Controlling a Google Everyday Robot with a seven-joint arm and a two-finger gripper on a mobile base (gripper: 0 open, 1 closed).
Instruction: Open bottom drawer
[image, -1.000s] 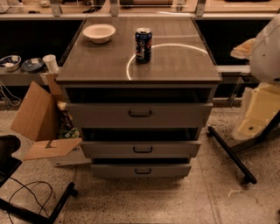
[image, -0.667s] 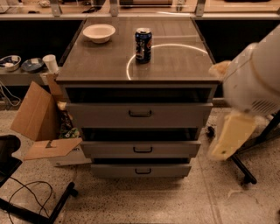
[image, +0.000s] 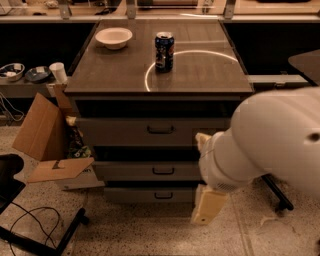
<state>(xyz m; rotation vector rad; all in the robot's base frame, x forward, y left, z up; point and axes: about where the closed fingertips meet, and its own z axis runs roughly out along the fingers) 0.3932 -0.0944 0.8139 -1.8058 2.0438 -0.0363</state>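
Observation:
The grey cabinet has three drawer fronts, one above the other. The bottom drawer is the lowest and shortest front, with a small dark bar handle; its front stands pushed in, just above the floor. My white arm fills the right foreground and covers the right ends of all three fronts. The gripper is the cream part at the arm's lower end, just right of the bottom drawer's handle and a little nearer the camera.
A white bowl and a dark can stand on the cabinet top. An open cardboard box leans at the cabinet's left. A black chair base with cables lies at the lower left. A dark stand leg lies at the right.
My arm has swung in from the right edge toward the cabinet, and the gripper has dropped to the level of the bottom drawer. The drawers have not moved.

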